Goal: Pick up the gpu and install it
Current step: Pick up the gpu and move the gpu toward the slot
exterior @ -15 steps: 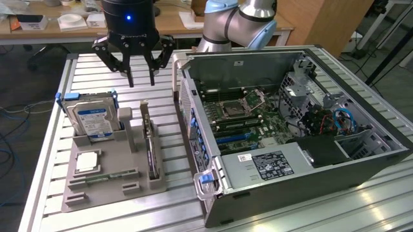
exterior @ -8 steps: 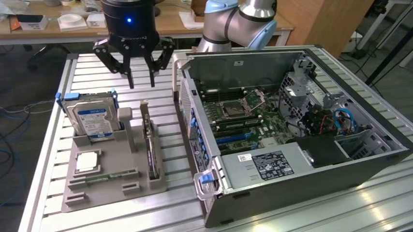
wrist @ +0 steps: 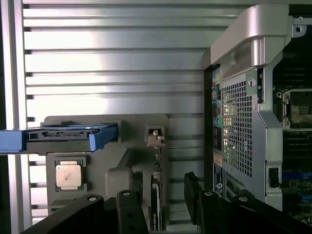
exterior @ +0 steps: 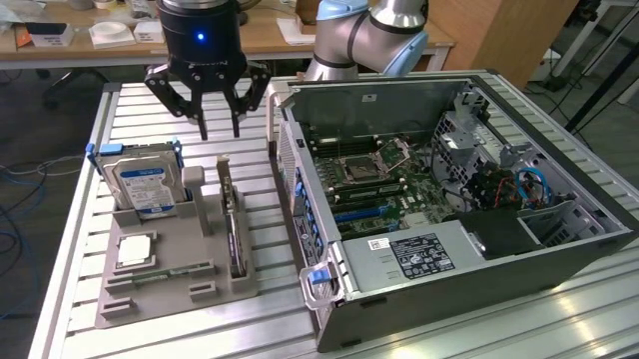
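A slatted metal surface (exterior: pixel 140 120) carries a grey parts holder (exterior: pixel 150 299) beside an open computer case (exterior: pixel 559 277).
The gripper (exterior: pixel 220 133) hangs empty, fingers apart, above the holder. The gpu (exterior: pixel 235 239) stands edge-on in its slot below, between the fingers in the wrist view. Coming down slightly off-line could likely strike the thin card's edge or jam it against the slot.

Exterior view slants down — wrist view, nearer, straight down; both see the holder (exterior: pixel 160 303) (wrist: pixel 112 156).

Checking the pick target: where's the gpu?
In the exterior view's left half, the gpu stands edge-on in the grey holder, between the hard drive and the computer case, beneath the open gripper.
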Action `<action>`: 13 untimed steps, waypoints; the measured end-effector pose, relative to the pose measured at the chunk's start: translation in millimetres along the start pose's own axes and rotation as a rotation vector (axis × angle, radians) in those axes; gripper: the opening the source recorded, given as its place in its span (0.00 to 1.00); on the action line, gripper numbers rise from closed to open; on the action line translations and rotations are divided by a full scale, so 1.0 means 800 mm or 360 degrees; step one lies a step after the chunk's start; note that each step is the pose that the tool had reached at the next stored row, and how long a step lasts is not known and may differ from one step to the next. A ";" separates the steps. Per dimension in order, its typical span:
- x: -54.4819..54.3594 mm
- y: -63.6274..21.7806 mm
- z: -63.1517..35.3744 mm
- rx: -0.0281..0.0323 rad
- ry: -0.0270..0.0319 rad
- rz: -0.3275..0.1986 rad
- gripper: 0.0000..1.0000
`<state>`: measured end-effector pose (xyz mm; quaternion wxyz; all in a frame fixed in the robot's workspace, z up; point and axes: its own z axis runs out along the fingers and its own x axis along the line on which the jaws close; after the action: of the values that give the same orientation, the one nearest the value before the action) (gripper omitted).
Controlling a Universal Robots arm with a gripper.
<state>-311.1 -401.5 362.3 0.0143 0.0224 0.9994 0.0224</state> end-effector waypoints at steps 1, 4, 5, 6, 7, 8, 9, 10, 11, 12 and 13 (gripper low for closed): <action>0.000 0.000 0.001 0.00000 0.00001 0.0000 0.47; 0.000 0.000 0.005 0.00000 -0.00001 0.0000 0.47; 0.000 0.000 0.007 -0.00001 -0.00001 0.0000 0.47; 0.000 0.000 0.008 0.00000 0.00000 0.0000 0.47; 0.000 0.000 0.010 -0.00002 -0.00001 0.0000 0.47; 0.000 -0.001 0.012 0.00000 -0.00001 0.0000 0.47; 0.000 -0.001 0.013 0.00000 -0.00001 0.0000 0.47; 0.000 -0.002 0.014 0.00002 0.00002 0.0000 0.47; 0.000 -0.003 0.015 0.00001 0.00001 0.0000 0.47; 0.000 -0.004 0.016 -0.00002 -0.00002 0.0000 0.47; 0.000 -0.004 0.017 0.00002 0.00002 0.0000 0.47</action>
<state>-311.1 -404.2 348.9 0.0142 0.0224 0.9994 0.0224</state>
